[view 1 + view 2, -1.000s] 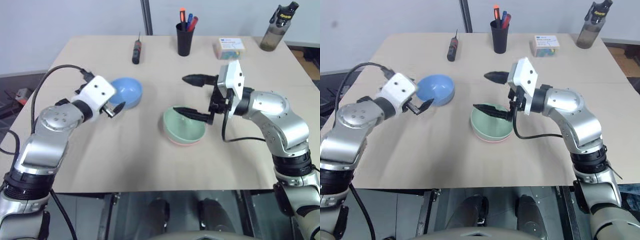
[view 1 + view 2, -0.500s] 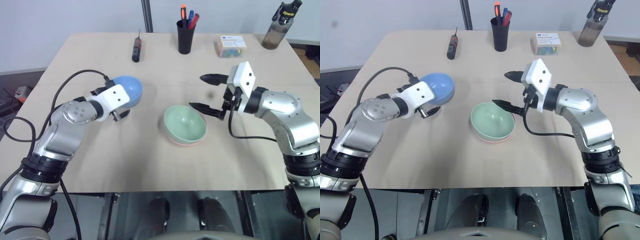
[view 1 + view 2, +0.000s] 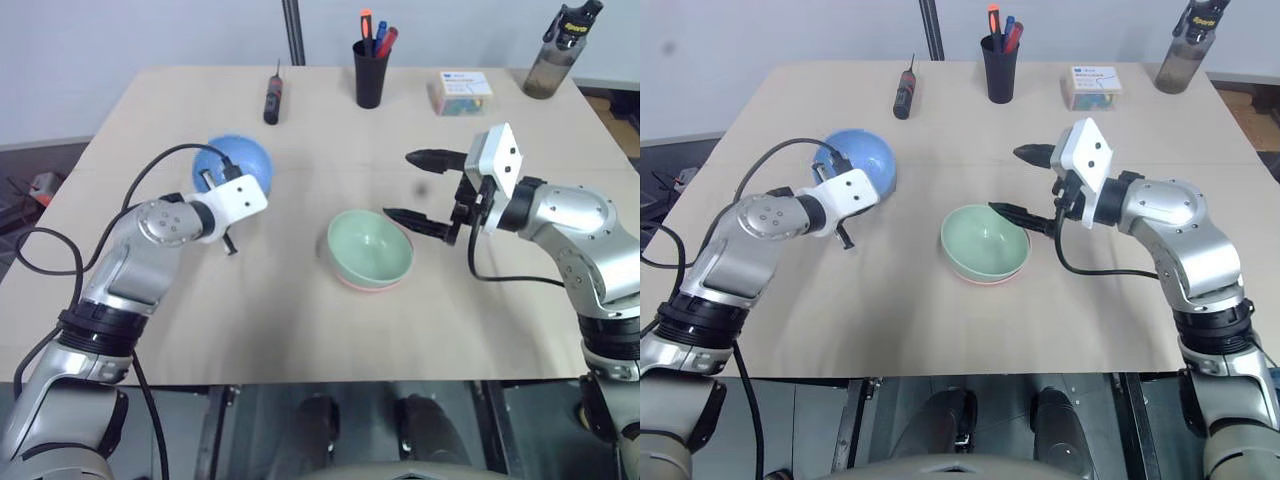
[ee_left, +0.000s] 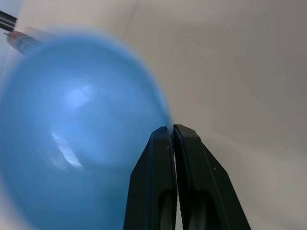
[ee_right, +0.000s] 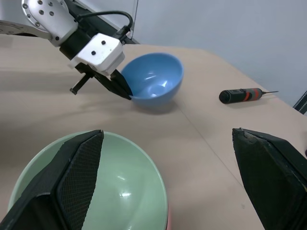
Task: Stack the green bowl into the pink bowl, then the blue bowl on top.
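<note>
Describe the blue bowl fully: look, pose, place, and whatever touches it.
The blue bowl is small, round, plain sky blue, smooth like matte plastic, with soft glare inside. It sits on the tan table on the robot's left, tipped so its opening faces up and toward the robot, apart from the green bowl. The left gripper is shut on its rim at the near edge. Nothing is inside it.
</note>
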You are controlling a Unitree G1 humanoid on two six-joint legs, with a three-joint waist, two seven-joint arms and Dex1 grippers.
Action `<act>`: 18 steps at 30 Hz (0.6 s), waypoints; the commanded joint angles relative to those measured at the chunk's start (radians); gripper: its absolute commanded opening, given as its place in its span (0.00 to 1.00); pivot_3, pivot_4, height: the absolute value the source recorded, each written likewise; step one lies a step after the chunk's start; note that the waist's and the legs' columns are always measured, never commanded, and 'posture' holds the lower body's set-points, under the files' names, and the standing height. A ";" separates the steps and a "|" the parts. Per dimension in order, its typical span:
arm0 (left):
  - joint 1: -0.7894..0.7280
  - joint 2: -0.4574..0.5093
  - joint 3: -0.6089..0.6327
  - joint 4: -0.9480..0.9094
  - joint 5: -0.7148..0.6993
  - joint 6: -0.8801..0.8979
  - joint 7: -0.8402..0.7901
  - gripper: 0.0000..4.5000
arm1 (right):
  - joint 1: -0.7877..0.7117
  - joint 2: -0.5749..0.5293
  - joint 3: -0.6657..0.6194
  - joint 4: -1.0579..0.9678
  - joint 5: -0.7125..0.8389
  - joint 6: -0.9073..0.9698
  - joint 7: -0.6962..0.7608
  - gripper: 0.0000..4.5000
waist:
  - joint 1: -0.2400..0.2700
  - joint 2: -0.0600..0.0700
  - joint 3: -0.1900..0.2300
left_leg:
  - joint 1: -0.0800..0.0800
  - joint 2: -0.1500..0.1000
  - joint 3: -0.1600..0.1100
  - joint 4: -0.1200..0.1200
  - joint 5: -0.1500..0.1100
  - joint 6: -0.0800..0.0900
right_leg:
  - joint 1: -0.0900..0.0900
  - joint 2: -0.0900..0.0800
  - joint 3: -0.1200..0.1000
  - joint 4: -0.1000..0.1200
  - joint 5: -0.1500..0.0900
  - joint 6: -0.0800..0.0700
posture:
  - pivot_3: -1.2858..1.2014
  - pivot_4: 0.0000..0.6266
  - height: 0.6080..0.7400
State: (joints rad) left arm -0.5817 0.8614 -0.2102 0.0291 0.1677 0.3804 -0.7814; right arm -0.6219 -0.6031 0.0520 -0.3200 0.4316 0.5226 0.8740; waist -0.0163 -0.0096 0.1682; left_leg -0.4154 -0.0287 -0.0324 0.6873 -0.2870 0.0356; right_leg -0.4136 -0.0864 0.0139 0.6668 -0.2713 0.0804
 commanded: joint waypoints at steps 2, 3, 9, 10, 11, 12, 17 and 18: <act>-0.038 -0.018 0.058 -0.118 -0.126 -0.029 -0.116 0.01 | 0.019 -0.033 -0.066 -0.053 0.022 -0.001 -0.010 1.00 | 0.002 0.000 0.000 | 0.000 0.001 0.000 0.000 0.000 0.000 | 0.000 0.000 0.000 0.000 0.000 0.000 | 0.52 0.24 1.00; -0.046 -0.024 0.066 -0.149 -0.166 -0.036 -0.149 0.01 | 0.032 -0.042 -0.079 -0.059 0.024 -0.001 -0.012 1.00 | 0.003 0.000 0.000 | 0.000 0.001 0.000 0.000 0.000 0.000 | 0.000 0.000 0.000 0.000 0.000 0.000 | 0.52 0.24 1.00; -0.122 -0.073 0.074 -0.240 -0.342 -0.098 -0.304 0.01 | 0.210 -0.133 -0.205 -0.162 0.052 -0.004 -0.011 1.00 | 0.005 -0.001 0.000 | -0.001 0.001 -0.002 0.001 0.000 0.000 | 0.001 -0.001 -0.001 -0.001 0.000 0.000 | 0.52 0.24 1.00; -0.140 -0.078 0.068 -0.235 -0.359 -0.120 -0.337 0.01 | 0.244 -0.147 -0.229 -0.181 0.054 -0.004 -0.013 1.00 | 0.005 -0.001 0.000 | -0.001 0.001 -0.001 0.001 0.000 0.000 | 0.001 -0.001 -0.001 -0.001 0.000 0.000 | 0.52 0.24 1.00; -0.159 -0.082 0.064 -0.231 -0.376 -0.131 -0.364 0.01 | 0.275 -0.159 -0.254 -0.200 0.061 0.000 -0.018 1.00 | 0.004 -0.001 0.000 | 0.000 0.001 -0.001 0.001 0.000 0.000 | 0.001 -0.001 -0.001 0.000 0.000 0.000 | 0.52 0.24 1.00; -0.180 -0.089 0.060 -0.226 -0.394 -0.139 -0.392 0.01 | 0.309 -0.172 -0.281 -0.221 0.068 0.007 -0.024 1.00 | 0.003 -0.001 0.000 | 0.000 0.001 -0.001 0.001 0.000 0.000 | 0.001 -0.001 -0.001 0.000 0.000 0.000 | 0.52 0.24 1.00; -0.239 -0.093 0.032 -0.207 -0.479 -0.171 -0.573 0.01 | 0.429 -0.206 -0.373 -0.296 0.086 0.033 -0.054 1.00 | -0.001 -0.001 0.000 | 0.002 0.002 0.001 0.003 0.000 0.000 | 0.002 0.000 0.002 0.004 0.000 0.000 | 0.52 0.24 1.00; -0.243 -0.088 0.028 -0.205 -0.486 -0.166 -0.598 0.01 | 0.437 -0.209 -0.377 -0.303 0.088 0.034 -0.058 1.00 | -0.001 -0.001 0.000 | 0.002 0.002 0.002 0.004 0.000 0.000 | 0.002 0.000 0.002 0.005 0.000 0.000 | 0.52 0.24 1.00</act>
State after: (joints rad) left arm -0.8094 0.7601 -0.1813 -0.1655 -0.2882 0.2263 -1.3325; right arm -0.1838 -0.7980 -0.2837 -0.5761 0.5020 0.5560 0.8298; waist -0.0170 -0.0103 0.1681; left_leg -0.4132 -0.0266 -0.0307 0.6916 -0.2869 0.0360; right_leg -0.4116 -0.0857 0.0159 0.6722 -0.2714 0.0805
